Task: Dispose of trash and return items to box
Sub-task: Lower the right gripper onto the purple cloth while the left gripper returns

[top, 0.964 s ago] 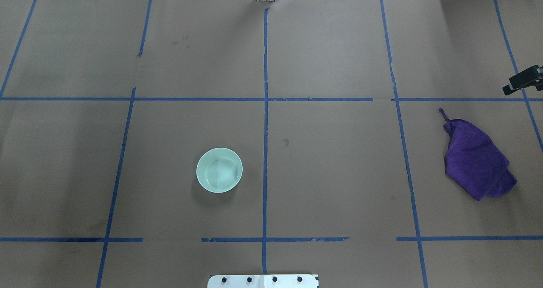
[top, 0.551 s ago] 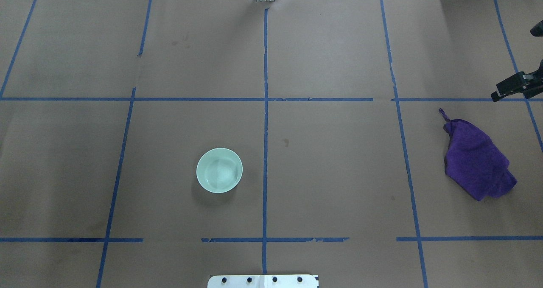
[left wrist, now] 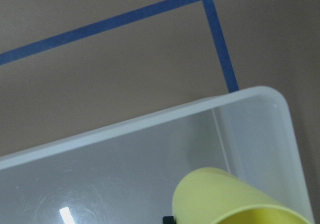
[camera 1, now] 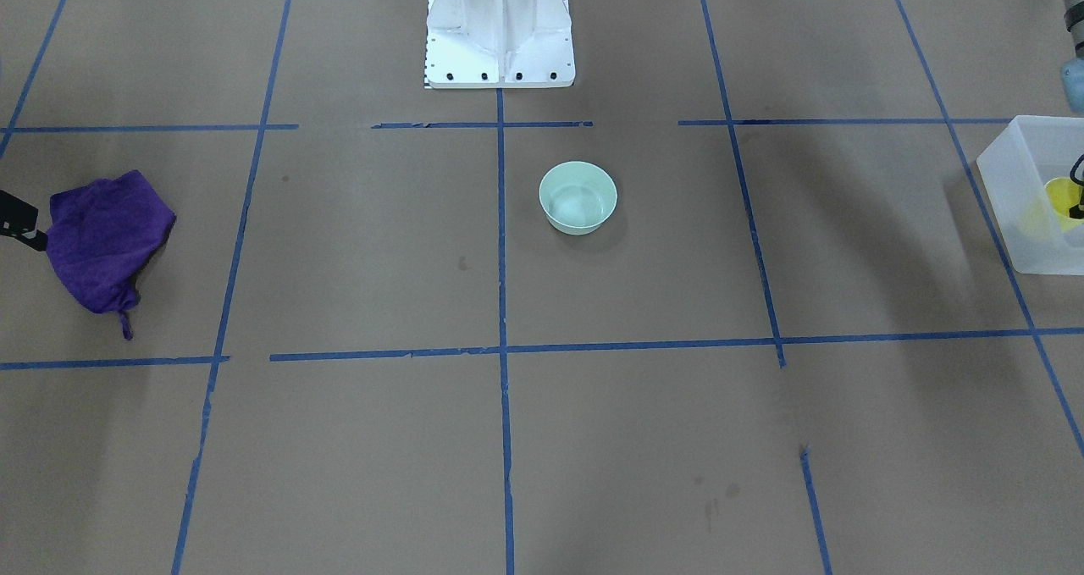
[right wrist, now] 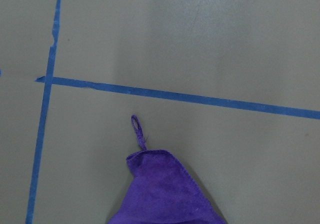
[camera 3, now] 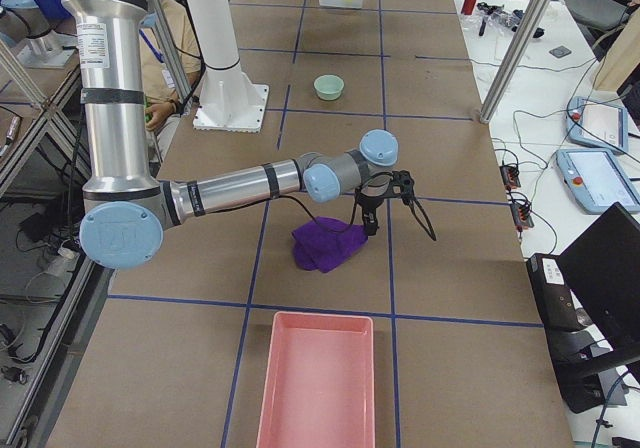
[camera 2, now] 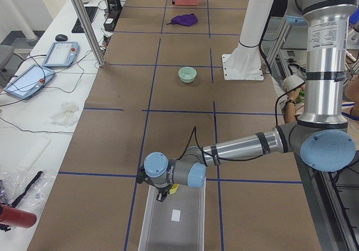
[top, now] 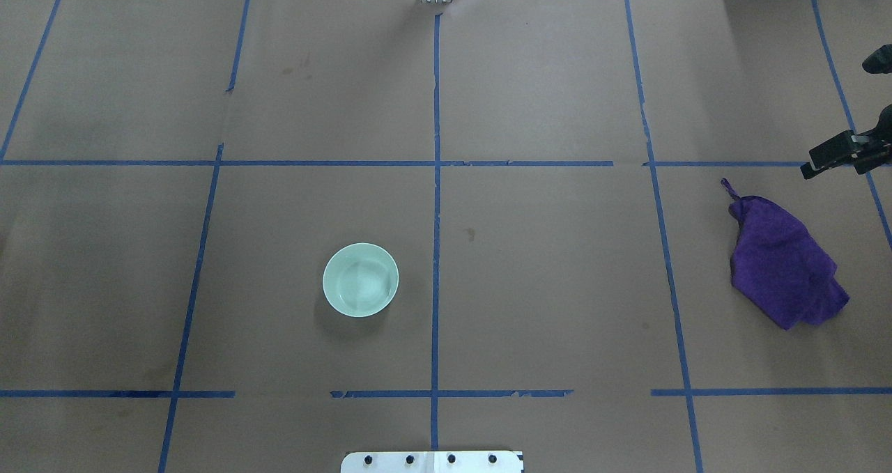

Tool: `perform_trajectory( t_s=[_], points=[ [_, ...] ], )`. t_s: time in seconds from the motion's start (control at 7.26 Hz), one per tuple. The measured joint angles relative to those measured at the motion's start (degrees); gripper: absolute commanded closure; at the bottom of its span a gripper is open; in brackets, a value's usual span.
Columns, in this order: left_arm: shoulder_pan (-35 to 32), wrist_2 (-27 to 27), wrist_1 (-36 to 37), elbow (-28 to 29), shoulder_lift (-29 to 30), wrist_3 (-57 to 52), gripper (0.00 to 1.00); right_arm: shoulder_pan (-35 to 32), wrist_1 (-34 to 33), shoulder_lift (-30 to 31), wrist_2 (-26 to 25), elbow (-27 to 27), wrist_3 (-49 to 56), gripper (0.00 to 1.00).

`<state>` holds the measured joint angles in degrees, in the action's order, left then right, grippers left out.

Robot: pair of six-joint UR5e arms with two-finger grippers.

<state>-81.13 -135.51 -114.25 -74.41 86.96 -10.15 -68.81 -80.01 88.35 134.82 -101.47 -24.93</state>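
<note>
The mint-green bowl [top: 360,279] stands upright and empty left of the table's centre line, but right of it in the front view [camera 1: 577,197]. The frosted box [camera 1: 1012,181] sits at the table's left end. My left gripper [camera 2: 162,194] is down inside the box, shut on the yellow cup [left wrist: 225,199], which also shows in the front view [camera 1: 1057,202]. My right gripper [camera 3: 395,226] is open and hovers just beyond the far corner of a purple cloth [top: 784,264]. One of its fingers [top: 829,156] shows at the overhead view's right edge.
A pink tray [camera 3: 315,383] lies at the table's right end, beyond the cloth. The robot's white base [camera 1: 500,29] stands at the middle of the near edge. Blue tape lines cross the brown table cover.
My right gripper has come in from the right edge, moving left and slightly nearer to the purple cloth. The bowl and cloth have not moved.
</note>
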Motion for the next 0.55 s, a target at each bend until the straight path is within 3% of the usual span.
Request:
perform_trajectory(
  t_s=[0.28,0.55],
  points=[
    [0.11,-0.01,0.11,-3.94,0.16,0.59,0.23,3.27,0.08,0.84,-0.17,-0.89,-5.59,0.0],
    [-0.26,-0.03,7.66,-12.92,2.36,6.08,0.19,6.71,0.1,2.19,-0.95,-1.12,-8.17,0.0]
  ],
)
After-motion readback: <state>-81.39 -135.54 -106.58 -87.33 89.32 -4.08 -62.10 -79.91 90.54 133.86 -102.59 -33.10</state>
